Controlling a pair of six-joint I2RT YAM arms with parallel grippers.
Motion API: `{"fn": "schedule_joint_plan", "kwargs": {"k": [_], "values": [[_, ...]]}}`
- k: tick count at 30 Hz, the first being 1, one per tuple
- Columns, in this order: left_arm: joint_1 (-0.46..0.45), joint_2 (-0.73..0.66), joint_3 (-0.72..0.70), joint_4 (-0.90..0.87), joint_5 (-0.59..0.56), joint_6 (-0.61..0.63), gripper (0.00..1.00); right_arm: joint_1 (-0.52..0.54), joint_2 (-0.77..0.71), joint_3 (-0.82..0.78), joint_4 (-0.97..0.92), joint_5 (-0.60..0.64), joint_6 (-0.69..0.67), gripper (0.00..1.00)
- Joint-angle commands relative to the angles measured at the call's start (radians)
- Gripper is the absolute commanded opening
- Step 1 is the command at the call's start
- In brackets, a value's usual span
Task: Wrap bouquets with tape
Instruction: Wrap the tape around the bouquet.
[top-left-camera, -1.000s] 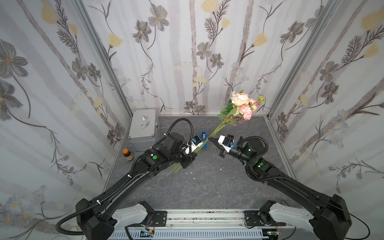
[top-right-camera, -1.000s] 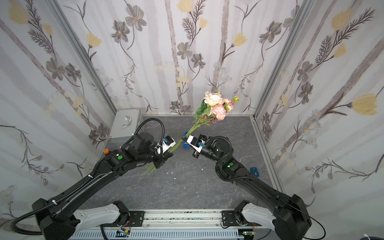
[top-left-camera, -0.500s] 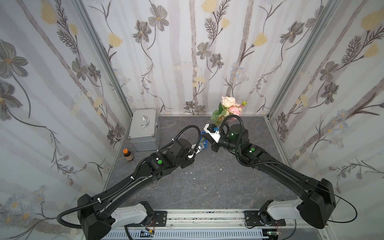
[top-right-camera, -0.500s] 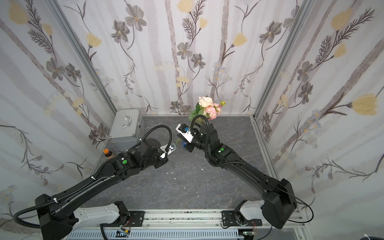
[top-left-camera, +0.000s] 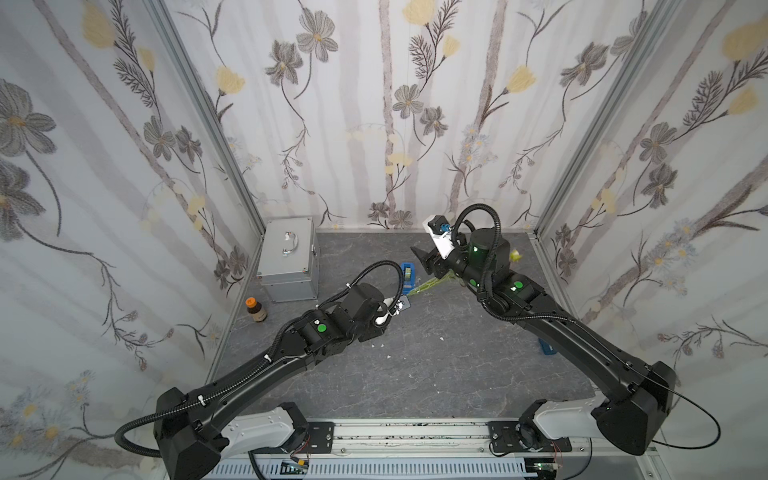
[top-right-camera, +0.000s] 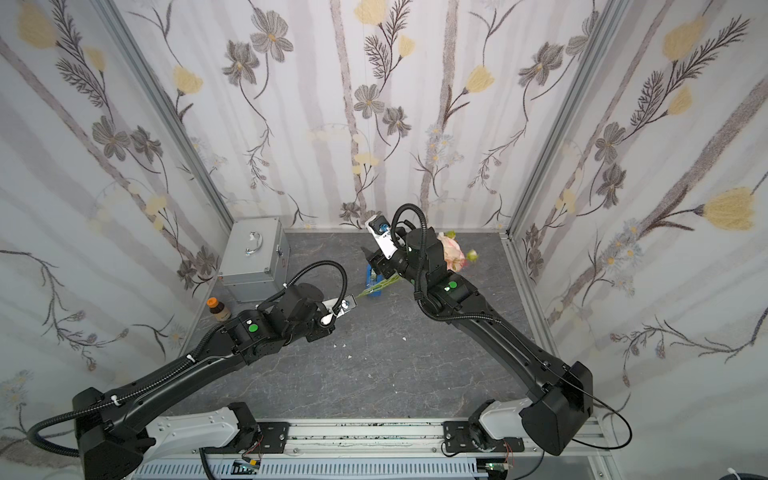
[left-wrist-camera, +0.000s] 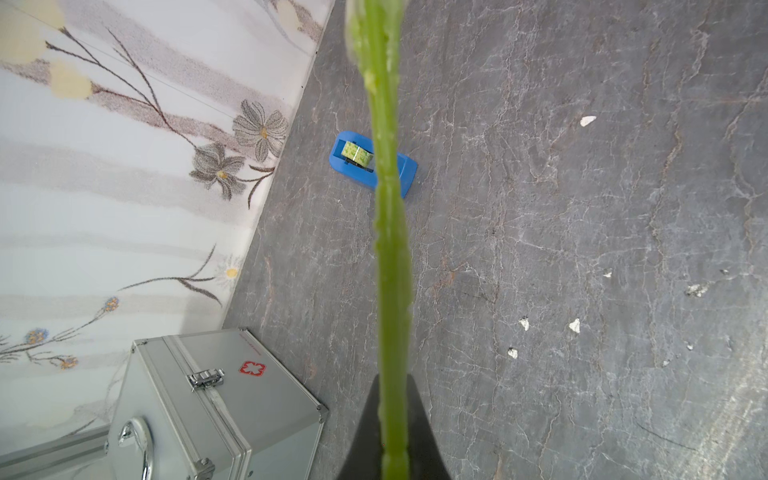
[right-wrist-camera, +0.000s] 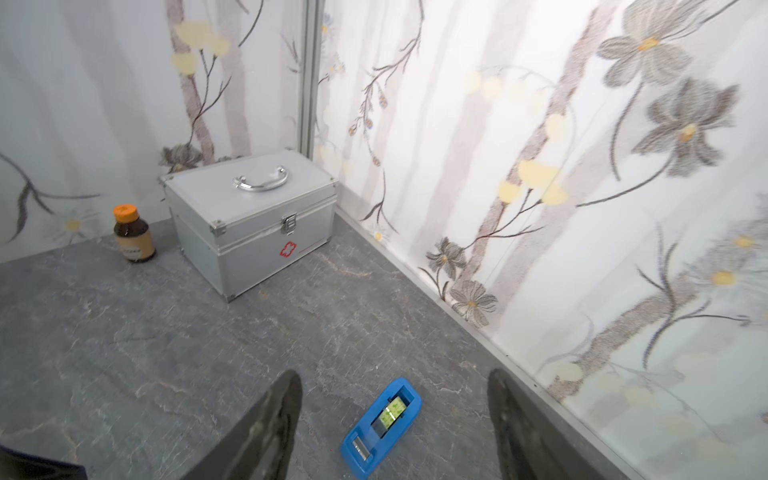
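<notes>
The bouquets are one bunch. Its green stems (top-left-camera: 428, 284) run low over the floor from my left gripper (left-wrist-camera: 392, 384), which is shut on the stems (left-wrist-camera: 390, 249). The right arm hides most of the heads; a pink rose (top-right-camera: 451, 251) and a bud (top-left-camera: 515, 255) show behind it. The tape (right-wrist-camera: 390, 409) sits in its blue dispenser (top-left-camera: 409, 274) on the floor near the back wall. My right gripper (right-wrist-camera: 394, 374) hangs open high above the dispenser, with nothing between its fingers. In both top views the right gripper (top-left-camera: 424, 259) is beside the dispenser (top-right-camera: 370, 282).
A silver case (top-left-camera: 289, 257) with a handle stands in the back left corner, a brown bottle (top-left-camera: 254, 309) in front of it. A small blue object (top-left-camera: 546, 347) lies by the right wall. White scraps (top-left-camera: 442, 338) dot the grey floor. Papered walls close three sides.
The right gripper has opened and swung back over the tape dispenser. The bouquet has dropped from upright to low, its heads now behind the right arm. The left gripper still holds the stems.
</notes>
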Motion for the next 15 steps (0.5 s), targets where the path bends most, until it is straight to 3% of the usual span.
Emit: {"fn": "schedule_joint_plan", "kwargs": {"k": [1, 6, 9, 13, 15], "values": [[0.009, 0.007, -0.007, 0.085, 0.017, -0.068, 0.00, 0.002, -0.037, 0.053, -0.012, 0.084, 0.141, 0.73], [0.030, 0.002, -0.021, 0.186, -0.007, -0.208, 0.00, 0.001, -0.143, 0.024, -0.040, 0.215, 0.465, 0.72], [0.039, -0.001, -0.037, 0.255, -0.029, -0.291, 0.00, 0.000, -0.212, -0.053, -0.041, 0.173, 0.671, 0.70], [0.047, -0.006, -0.052, 0.362, -0.049, -0.417, 0.00, 0.029, -0.295, -0.248, 0.107, 0.098, 0.928, 0.68], [0.047, 0.004, -0.050, 0.385, -0.054, -0.442, 0.00, 0.079, -0.309, -0.306, 0.182, 0.116, 0.974, 0.70]]}}
